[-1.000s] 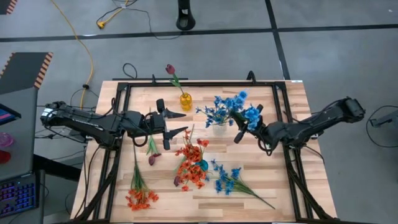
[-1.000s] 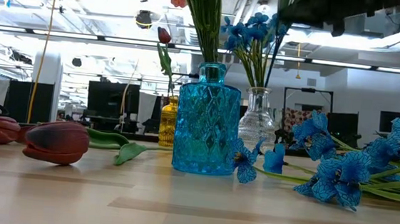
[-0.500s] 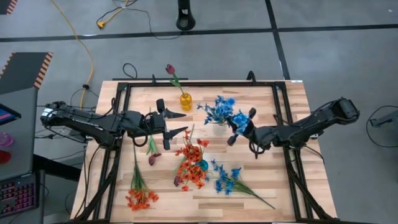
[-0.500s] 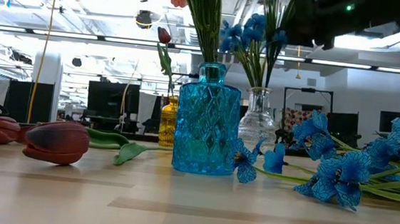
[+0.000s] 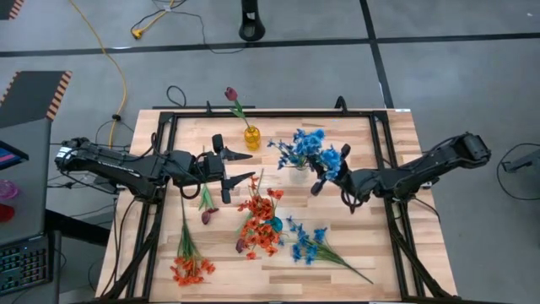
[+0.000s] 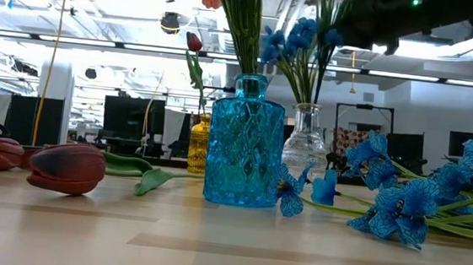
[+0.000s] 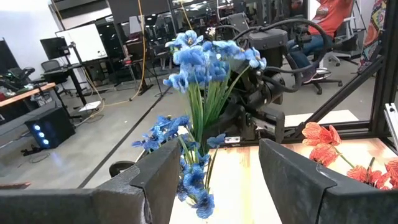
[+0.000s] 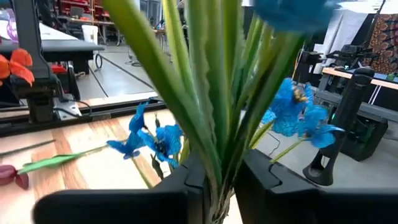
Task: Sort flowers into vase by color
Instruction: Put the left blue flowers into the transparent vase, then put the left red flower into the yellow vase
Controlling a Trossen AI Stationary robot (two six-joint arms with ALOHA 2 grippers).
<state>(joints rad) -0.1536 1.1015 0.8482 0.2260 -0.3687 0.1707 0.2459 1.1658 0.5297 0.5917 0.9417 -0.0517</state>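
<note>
A blue spray (image 5: 314,150) stands over the clear vase (image 6: 306,140), and my right gripper (image 5: 325,175) is shut on its stems just right of that vase. The blue glass vase (image 6: 244,142) holds orange-red sprays (image 5: 257,221). The small yellow vase (image 5: 251,137) holds one maroon tulip (image 5: 230,94). More flowers lie flat on the table: maroon tulips (image 6: 65,166), an orange-red spray (image 5: 190,266) and a blue spray (image 5: 310,245). My left gripper (image 5: 240,167) hangs open left of the clear vase and touches nothing. My right gripper pinches a bundle of green stems (image 8: 214,165) of the blue spray between its two fingers (image 8: 186,180). It comes level from the table's right side, across the stems. The spray stands upright, with its lower stems running down to the neck of the clear vase (image 6: 306,108).
A black frame (image 5: 270,112) runs round the table's edges. Loose flowers cover the near middle of the table. Bare wood (image 5: 363,236) lies toward the near right corner. Beyond the far edge there is a workshop with desks and chairs, where a seated person (image 7: 326,18) shows.
My right gripper has moved a little toward the table's left, closer to the clear vase, carrying the blue spray. The blossoms have swung from leaning right to standing more upright over the vase.
</note>
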